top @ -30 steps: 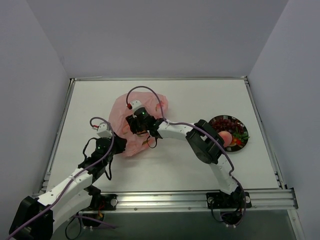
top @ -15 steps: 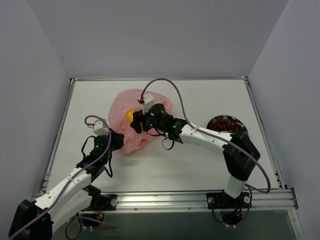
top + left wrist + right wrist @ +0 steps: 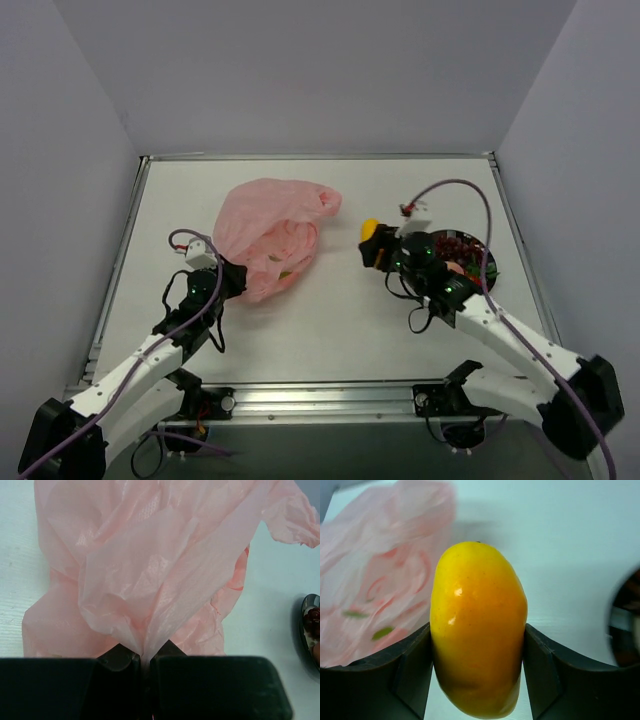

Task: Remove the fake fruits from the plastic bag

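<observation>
Pink bag (image 3: 262,215) veils contents; right gripper (image 3: 371,242) holding yellow fruit (image 3: 370,229) half-covers plate (image 3: 489,262).

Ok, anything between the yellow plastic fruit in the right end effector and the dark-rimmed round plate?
Yes. The right gripper's body lies between the yellow plastic fruit and the dark-rimmed round plate.

The white counter (image 3: 340,330) is lying flat and matte under the overhead view, and a round dark-rimmed plate (image 3: 489,252) is sitting on its right side, near the right edge. A metal rail (image 3: 330,397) is running along the near edge, and plain pale walls (image 3: 300,70) are closing in on three sides.
</observation>
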`<state>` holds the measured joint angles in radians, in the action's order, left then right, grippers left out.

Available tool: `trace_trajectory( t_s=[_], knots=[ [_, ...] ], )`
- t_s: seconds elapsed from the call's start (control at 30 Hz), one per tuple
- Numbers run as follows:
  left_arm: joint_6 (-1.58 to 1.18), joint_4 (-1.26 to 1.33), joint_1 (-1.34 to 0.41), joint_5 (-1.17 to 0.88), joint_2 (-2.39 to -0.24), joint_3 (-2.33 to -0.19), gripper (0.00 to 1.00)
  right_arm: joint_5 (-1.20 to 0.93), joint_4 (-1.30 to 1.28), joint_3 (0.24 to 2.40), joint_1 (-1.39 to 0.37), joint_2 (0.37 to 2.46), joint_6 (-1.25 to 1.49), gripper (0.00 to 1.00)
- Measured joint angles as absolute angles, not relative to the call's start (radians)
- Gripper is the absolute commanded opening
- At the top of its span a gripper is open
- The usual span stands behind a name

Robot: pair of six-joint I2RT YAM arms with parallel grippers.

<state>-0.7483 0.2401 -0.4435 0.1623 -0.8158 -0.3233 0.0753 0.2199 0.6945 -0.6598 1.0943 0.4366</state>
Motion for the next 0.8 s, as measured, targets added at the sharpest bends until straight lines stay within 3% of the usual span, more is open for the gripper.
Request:
trace_trajectory(
  t_s=[0.13, 0.23, 0.37, 0.63, 0.8],
  knots=[
    [-0.737, 0.252, -0.443, 0.137, -0.823, -0.323, 0.02, 0.280, 0.119, 0.591, -0.499, 0.869, 0.579, 0.17],
    [-0.733, 0.252, -0.443, 0.123, -0.817, -0.323, 0.02, 0.330, 0.061, 0.548, -0.389, 0.812, 0.627, 0.18],
    [-0.725, 0.251, -0.453, 0.120, -0.792, -0.323, 0.02, 0.340, 0.039, 0.549, -0.308, 0.911, 0.624, 0.19],
    [-0.714, 0.251, -0.477, 0.121, -0.772, -0.323, 0.02, 0.341, 0.009, 0.590, -0.307, 1.159, 0.528, 0.22],
    [-0.714, 0.252, -0.479, 0.124, -0.773, -0.323, 0.02, 0.340, 0.012, 0.647, -0.308, 1.245, 0.495, 0.29]
  ],
)
